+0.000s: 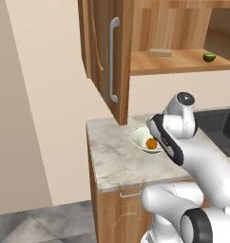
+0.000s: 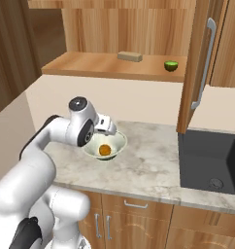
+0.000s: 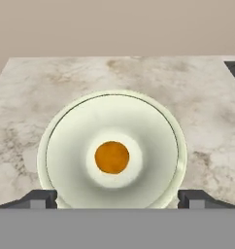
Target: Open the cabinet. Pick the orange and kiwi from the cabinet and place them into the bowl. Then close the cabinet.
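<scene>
We see the orange (image 3: 112,157) lying in the middle of the bowl (image 3: 66,146), which stands on the marble surface (image 3: 197,102). Our fingers (image 3: 39,198) hang spread wide above the bowl, holding nothing. The kiwi (image 2: 171,65) sits on the shelf of the open cabinet (image 2: 199,63).

The white arm rises from its base, bends at a dark-banded elbow and reaches forward, its wrist turned so the hand points forward and down at a slant. The gripper (image 3: 117,198) hangs with its jaws spread wide and nothing between them. In the hand view, one dark fingertip (image 3: 39,198) shows at about 8 o'clock, the other at about 4 o'clock.
</scene>
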